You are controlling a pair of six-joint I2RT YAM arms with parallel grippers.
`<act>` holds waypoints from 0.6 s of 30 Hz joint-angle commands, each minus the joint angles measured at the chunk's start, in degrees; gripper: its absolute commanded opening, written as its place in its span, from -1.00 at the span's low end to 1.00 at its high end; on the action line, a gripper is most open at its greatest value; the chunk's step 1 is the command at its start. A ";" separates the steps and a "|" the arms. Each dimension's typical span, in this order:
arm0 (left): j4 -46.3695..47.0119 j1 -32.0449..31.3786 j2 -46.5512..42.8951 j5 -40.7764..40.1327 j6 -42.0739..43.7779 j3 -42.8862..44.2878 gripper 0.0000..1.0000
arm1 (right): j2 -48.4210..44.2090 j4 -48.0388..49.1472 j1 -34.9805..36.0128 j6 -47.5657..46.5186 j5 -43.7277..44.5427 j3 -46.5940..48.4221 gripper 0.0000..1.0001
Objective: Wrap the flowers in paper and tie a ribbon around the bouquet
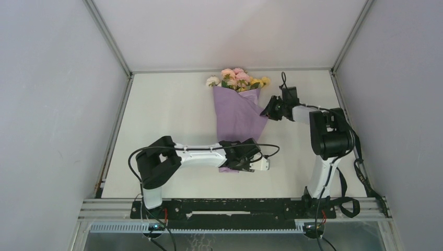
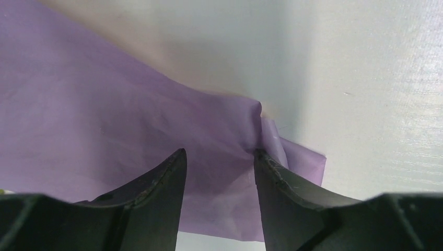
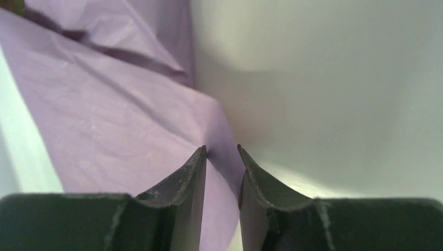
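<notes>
The flowers (image 1: 237,78), pink, yellow and white, lie at the far middle of the white table (image 1: 167,115). The lilac paper (image 1: 237,117) is folded over their stems and narrows toward me. My left gripper (image 1: 241,162) hovers over the paper's near end. In the left wrist view its jaws (image 2: 218,154) stand open over the paper (image 2: 104,120), and the right fingertip (image 2: 259,156) touches a raised fold. My right gripper (image 1: 265,111) is at the paper's right edge. Its jaws (image 3: 222,150) are slightly apart with a paper (image 3: 115,130) corner loose in the gap. The ribbon is out of view.
Grey enclosure walls (image 1: 57,104) close in the table on the left, right and back. A metal rail (image 1: 235,209) carrying the arm bases runs along the near edge. Black cables (image 1: 360,172) loop beside the right arm's base.
</notes>
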 commanded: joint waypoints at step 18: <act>-6.14 -1.35 2.81 10.18 0.58 -3.14 0.04 | -10.30 -7.29 7.72 -4.67 3.62 -2.78 0.09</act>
